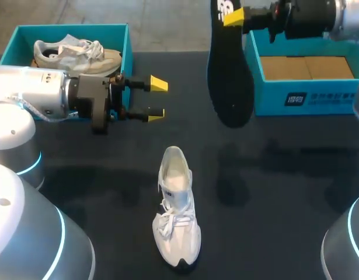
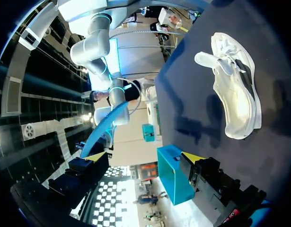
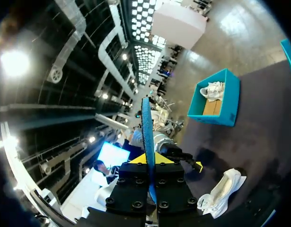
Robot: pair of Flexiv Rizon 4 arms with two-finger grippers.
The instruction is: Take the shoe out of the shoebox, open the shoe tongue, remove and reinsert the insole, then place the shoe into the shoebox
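Well, your right gripper [image 3: 149, 160] pinches the insole [image 1: 229, 87]; left gripper [image 1: 157, 99] gapes wide at eleven o'clock from the shoe [image 1: 176, 210], beside a left box [image 1: 74, 29] apparently holding another.

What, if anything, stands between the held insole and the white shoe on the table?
Nothing visible does. The right tool holds the insole aloft; the shoe lies on the table, and the open left tool is off to one side.

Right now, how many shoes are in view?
2. A white shoe stands on the table near the middle; a second shoe lies in the left shoebox. The right shoebox shows only cardboard, though the right arm hides part of it.
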